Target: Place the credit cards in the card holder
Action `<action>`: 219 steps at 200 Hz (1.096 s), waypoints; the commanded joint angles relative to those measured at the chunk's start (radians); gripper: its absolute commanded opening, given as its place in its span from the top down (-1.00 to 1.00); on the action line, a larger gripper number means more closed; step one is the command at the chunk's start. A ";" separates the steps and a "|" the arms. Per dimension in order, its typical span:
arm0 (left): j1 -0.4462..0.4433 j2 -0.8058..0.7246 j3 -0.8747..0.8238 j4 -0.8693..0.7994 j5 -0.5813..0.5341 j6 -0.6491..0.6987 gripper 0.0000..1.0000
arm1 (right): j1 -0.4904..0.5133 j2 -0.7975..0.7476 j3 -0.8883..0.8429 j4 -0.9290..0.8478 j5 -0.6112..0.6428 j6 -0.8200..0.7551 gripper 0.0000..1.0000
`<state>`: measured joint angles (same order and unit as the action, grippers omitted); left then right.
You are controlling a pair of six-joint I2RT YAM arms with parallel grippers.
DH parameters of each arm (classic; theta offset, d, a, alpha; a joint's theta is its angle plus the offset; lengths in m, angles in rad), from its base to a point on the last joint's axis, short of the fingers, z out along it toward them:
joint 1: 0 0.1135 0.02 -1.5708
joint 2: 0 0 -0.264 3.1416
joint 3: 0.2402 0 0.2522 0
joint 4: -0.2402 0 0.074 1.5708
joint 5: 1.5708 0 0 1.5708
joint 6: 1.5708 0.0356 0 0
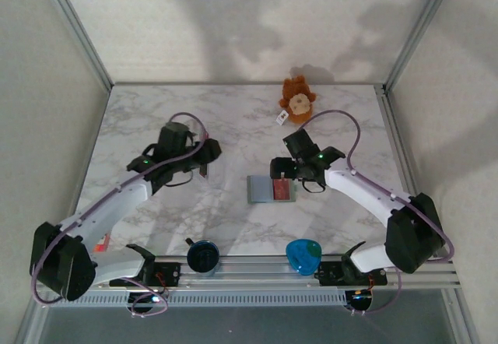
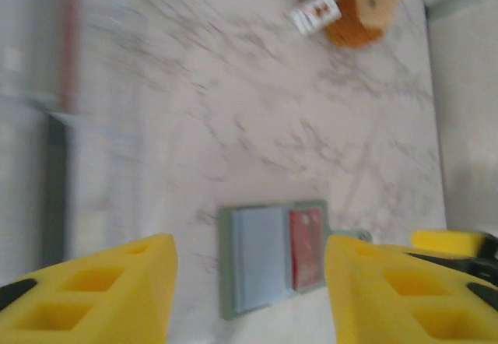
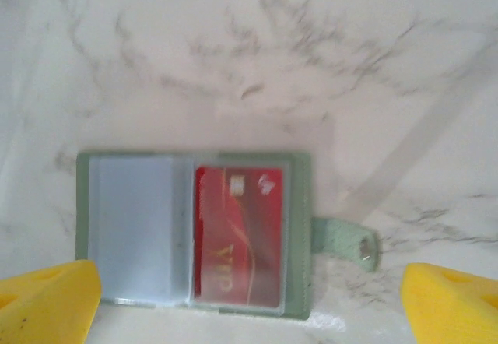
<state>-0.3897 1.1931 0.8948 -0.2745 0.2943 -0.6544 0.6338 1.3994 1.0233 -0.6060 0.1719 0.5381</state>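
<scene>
The card holder [image 1: 261, 190] lies open on the marble table, its blue-grey inner side up [image 3: 132, 227]. One red credit card [image 3: 237, 239] sits in its right sleeve [image 2: 306, 248], and the clasp tab [image 3: 350, 239] sticks out to the right. My right gripper [image 1: 283, 173] hovers just behind the holder, open, with its yellow fingers [image 3: 47, 301] on either side and nothing between them. My left gripper [image 1: 204, 159] stands to the left, open and empty, with the card holder [image 2: 257, 258] in view beyond its fingers [image 2: 101, 289]. A blurred thin red strip [image 2: 68, 48] shows at the left; I cannot tell what it is.
A brown plush monkey [image 1: 297, 99] with a white tag [image 2: 315, 11] sits at the back of the table. A dark round cup [image 1: 202, 256] and a blue object [image 1: 303, 255] rest on the front rail between the arm bases. Metal frame posts stand at the back corners.
</scene>
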 commanded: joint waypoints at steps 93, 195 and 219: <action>0.414 -0.009 -0.246 0.219 0.345 -0.015 -0.08 | 0.148 0.240 0.256 0.218 -0.260 0.084 -0.53; 0.471 0.112 -0.192 0.389 0.317 -0.043 -0.06 | 0.166 0.692 0.679 0.426 -0.518 0.232 -0.17; 0.471 0.199 -0.155 0.442 0.358 -0.072 -0.03 | 0.159 0.772 0.759 0.422 -0.517 0.264 -0.29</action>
<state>0.0734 1.3270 0.6838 0.0883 0.6365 -0.7010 0.8024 2.1113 1.7008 -0.2008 -0.3122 0.7544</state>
